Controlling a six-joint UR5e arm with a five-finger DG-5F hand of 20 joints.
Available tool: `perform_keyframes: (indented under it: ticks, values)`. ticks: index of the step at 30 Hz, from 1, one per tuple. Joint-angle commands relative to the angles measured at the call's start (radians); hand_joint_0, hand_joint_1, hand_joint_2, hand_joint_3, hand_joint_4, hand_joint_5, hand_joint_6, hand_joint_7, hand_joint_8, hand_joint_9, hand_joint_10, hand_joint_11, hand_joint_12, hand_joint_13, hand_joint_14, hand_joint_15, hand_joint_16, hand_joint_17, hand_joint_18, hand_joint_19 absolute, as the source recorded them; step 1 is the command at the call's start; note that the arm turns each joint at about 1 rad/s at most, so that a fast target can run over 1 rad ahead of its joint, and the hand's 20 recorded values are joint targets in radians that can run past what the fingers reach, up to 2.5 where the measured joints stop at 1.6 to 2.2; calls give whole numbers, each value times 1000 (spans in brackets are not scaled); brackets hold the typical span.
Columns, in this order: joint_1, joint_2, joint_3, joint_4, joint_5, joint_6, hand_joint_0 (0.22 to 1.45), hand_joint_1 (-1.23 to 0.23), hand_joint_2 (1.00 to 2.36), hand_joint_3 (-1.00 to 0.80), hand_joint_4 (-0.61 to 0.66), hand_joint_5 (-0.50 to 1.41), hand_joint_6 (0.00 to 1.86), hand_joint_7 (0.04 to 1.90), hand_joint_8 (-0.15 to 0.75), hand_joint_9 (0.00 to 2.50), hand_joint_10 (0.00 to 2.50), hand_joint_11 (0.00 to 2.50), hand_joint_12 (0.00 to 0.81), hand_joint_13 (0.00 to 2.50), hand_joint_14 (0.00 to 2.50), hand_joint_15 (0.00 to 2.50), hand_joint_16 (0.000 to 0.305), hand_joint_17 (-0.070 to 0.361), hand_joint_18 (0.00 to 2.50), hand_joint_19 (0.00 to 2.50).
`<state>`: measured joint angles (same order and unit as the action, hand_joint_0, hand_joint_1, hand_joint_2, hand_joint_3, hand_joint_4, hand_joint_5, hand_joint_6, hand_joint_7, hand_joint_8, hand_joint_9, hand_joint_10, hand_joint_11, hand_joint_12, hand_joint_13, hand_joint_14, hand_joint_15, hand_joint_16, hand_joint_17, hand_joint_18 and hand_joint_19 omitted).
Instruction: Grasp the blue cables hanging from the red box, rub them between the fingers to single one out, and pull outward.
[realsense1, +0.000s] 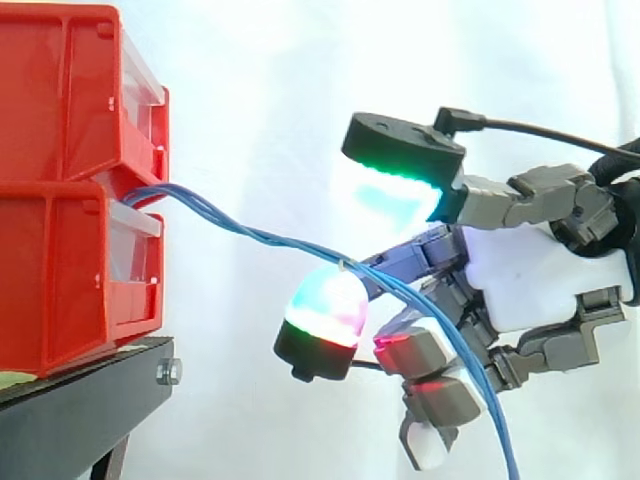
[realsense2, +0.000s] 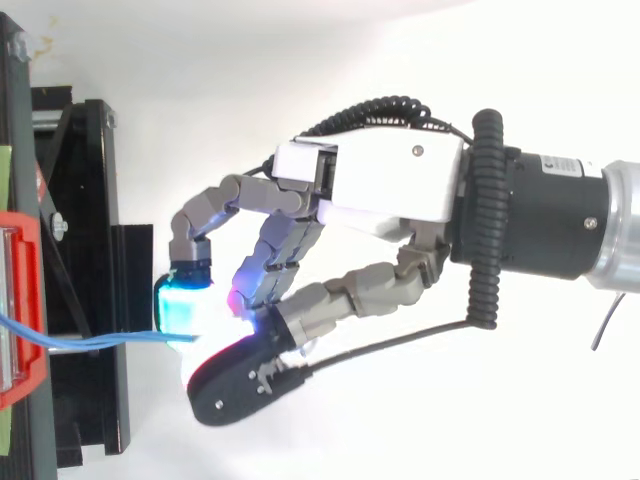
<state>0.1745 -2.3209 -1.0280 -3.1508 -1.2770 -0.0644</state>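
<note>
**Hand partly closed around the cables just off the bins**

The hand (realsense1: 520, 270) reaches in from the right with its fingers curled around the blue cables (realsense1: 230, 225). The bundle lies across the top of one rounded pad (realsense1: 325, 300) glowing green and magenta, then runs down past the lower curled fingers (realsense1: 440, 395), whose tips glow red. A broad, flat pad (realsense1: 395, 190) lit cyan and green stands above the bundle, apart from it. The palm is a smooth white block; the finger links are grey and angular.

Behind everything hangs the plain white curtain (realsense1: 280, 80). At the left, two glossy red plastic bins (realsense1: 60, 200) sit stacked, each with a clear front panel, on a black stand (realsense1: 80, 400) with a flat matte top. Open air separates the bins from the hand, and nothing blocks the stretch between them.

The cables are thin, smooth strands lying close together. They come out where the two bins meet, sag gently toward the hand, and drop below it out of frame. From above they cross the stand (realsense2: 95, 250) as a tight pair of lines (realsense2: 90, 342) ending at the cyan glow.

A small silver bolt (realsense1: 168, 372) sits in the stand's front edge.
</note>
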Motion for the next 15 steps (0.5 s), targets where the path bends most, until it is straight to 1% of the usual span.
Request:
perform_keyframes:
  ticks: [1,4,6,10,13,15]
  values:
    - [3,0,0,-12,-1,2,525,-792,1000,-500,56,-197,811,972,255,1045,26,1113,374,989,32,996,55,123,645,745]
    - [8,0,0,-23,-1,2,565,-805,1000,-500,35,-197,837,967,245,1051,27,1122,363,985,33,1002,52,117,626,754]
    - [8,0,0,-28,-1,5,586,-796,1002,-482,31,-186,846,985,243,1080,27,1145,363,996,33,1010,51,114,621,758]
    - [8,0,0,-34,-2,11,603,-729,1010,-375,35,-173,862,1018,243,1167,27,1166,359,1038,34,1011,49,111,654,769]
    - [8,2,0,-41,-2,20,595,-698,1013,-329,32,-171,872,1051,250,1187,26,1173,363,1050,33,1019,49,111,663,778]
    - [8,0,5,-51,-4,26,595,-682,1016,-265,26,-171,884,1057,252,1194,25,1172,367,1051,32,1017,49,111,665,777]
